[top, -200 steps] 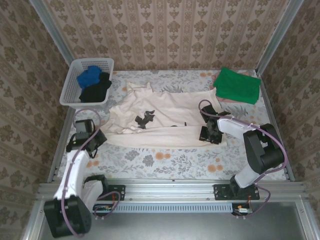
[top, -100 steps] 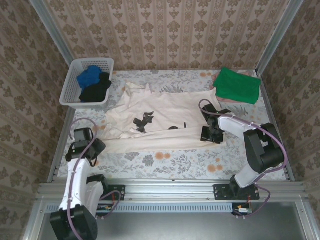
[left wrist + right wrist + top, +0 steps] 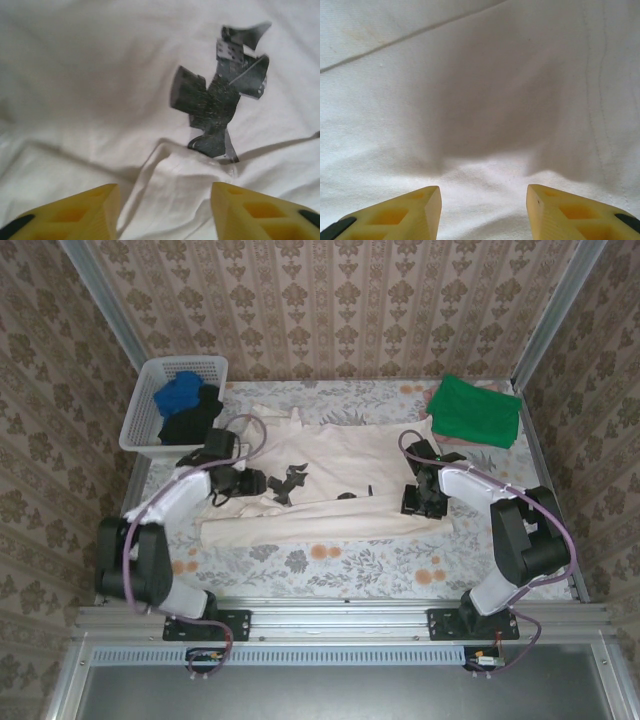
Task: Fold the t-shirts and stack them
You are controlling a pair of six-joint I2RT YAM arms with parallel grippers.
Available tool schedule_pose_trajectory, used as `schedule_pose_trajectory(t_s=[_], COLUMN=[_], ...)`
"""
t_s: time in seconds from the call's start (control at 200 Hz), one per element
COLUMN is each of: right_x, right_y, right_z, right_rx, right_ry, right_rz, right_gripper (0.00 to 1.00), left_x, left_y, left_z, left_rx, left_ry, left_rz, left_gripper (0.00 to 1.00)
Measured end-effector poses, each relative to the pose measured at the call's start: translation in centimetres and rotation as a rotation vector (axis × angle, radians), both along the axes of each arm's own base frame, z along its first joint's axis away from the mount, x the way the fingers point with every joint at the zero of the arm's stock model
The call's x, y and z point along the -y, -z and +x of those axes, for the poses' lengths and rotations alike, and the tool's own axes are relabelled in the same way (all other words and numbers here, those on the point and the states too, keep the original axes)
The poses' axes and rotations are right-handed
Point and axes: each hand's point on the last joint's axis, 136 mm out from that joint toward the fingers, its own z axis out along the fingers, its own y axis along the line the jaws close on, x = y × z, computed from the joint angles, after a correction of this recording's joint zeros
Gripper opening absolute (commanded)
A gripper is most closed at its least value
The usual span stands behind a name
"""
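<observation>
A large cream t-shirt (image 3: pixel 340 475) lies spread across the middle of the table, its black graphic (image 3: pixel 290 480) facing up. My left gripper (image 3: pixel 252 483) hovers over the shirt's left part, just left of the graphic (image 3: pixel 220 105). Its yellow fingers (image 3: pixel 90 210) stand apart above a raised fold of cream cloth (image 3: pixel 185 185); this left gripper (image 3: pixel 165 212) is open. My right gripper (image 3: pixel 420 502) sits at the shirt's right hem, open (image 3: pixel 484 212) over smooth cream cloth (image 3: pixel 480 125). A folded green t-shirt (image 3: pixel 472 410) rests on a pale pink one (image 3: pixel 450 441) at the back right.
A white lattice basket (image 3: pixel 140 405) stands at the back left holding a blue t-shirt (image 3: pixel 178 392) and a black one (image 3: pixel 195 422). Bare floral tablecloth (image 3: pixel 330 560) runs along the front, between the shirt and the arm bases.
My left arm swung from the table's left edge onto the shirt's left part and its jaws opened. The shirt's left side has shifted slightly outward. The right arm barely moved.
</observation>
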Motion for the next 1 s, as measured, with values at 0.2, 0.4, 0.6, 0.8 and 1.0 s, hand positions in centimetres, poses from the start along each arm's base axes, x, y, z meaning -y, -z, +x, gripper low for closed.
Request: schedule_pose_trajectory(t_s=[0.2, 0.4, 0.6, 0.8, 1.0], right_x=[0.2, 0.6, 1.0, 0.9, 0.8], right_y=[0.0, 0.1, 0.5, 0.7, 0.8], right_z=[0.4, 0.4, 0.1, 0.3, 0.3], right_rx=[0.011, 0.017, 0.008, 0.019, 0.023], right_ry=[0.003, 0.013, 0.02, 0.021, 0.019], right_rz=[0.003, 0.004, 0.001, 0.009, 0.018], right_gripper=[0.5, 0.5, 0.5, 0.5, 0.5], left_x=[1.3, 2.7, 2.7, 2.3, 2.4], left_y=[4.8, 5.7, 5.8, 4.5, 4.3], left_z=[1.4, 1.7, 1.3, 0.7, -0.1], left_rx=[-0.125, -0.146, -0.152, -0.118, -0.115], left_ry=[0.106, 0.184, 0.202, 0.221, 0.235], left_rz=[0.05, 0.074, 0.1, 0.169, 0.183], left_gripper=[0.42, 0.35, 0.4, 0.42, 0.42])
